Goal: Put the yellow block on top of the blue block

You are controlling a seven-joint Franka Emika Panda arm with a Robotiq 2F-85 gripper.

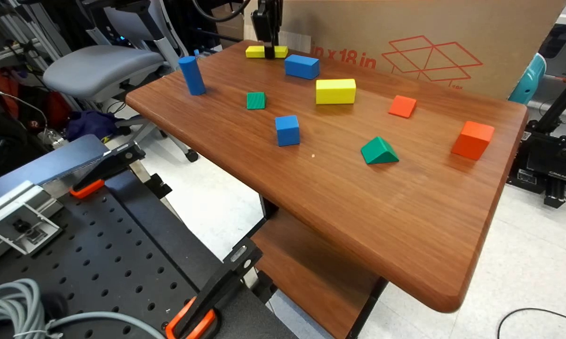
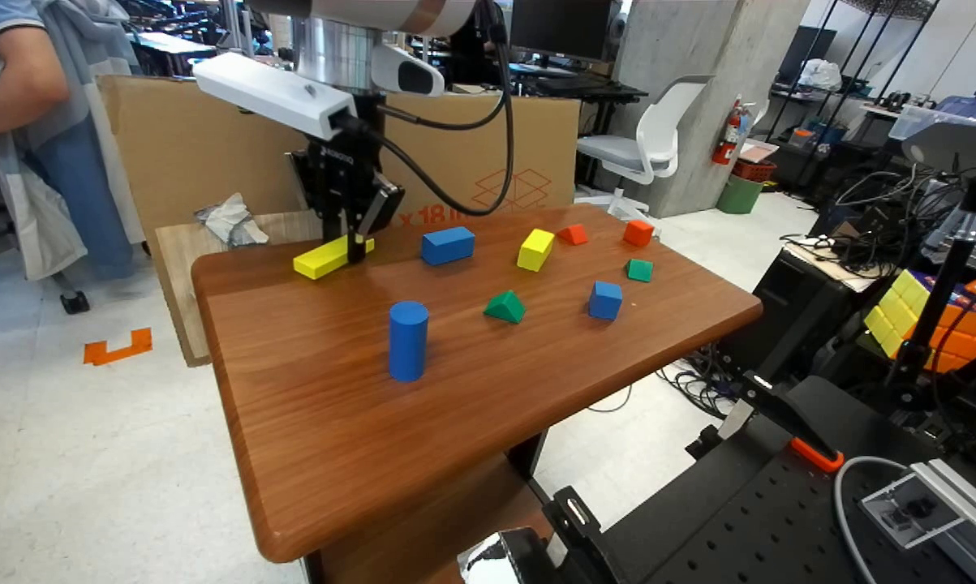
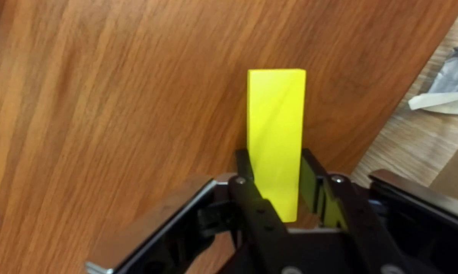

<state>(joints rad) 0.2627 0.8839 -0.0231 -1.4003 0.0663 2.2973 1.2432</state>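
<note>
We see the claw [image 3: 276, 165] clamped across the long sides of the yellow block [image 3: 276, 110], near a corner of the desk [image 1: 405, 212], apart from the blue block [image 2: 448, 246]. In an exterior view we find a green bin [image 2: 737, 196] with a red basket [image 2: 754, 171] close by; their contents are too small to tell.

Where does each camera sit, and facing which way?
Wrist view: on the robot arm, facing down at the slim yellow block; the gripper shows at the bottom.
An exterior view: raised, perforated black board lower left, facing down across the wooden table toward the printed cardboard; gripper at the top.
An exterior view: raised, the blue cylinder its nearest block, facing down across the wooden table; gripper and part of the robot arm show.
Both exterior views share the gripper, slim yellow block and blue rectangular block.
</note>
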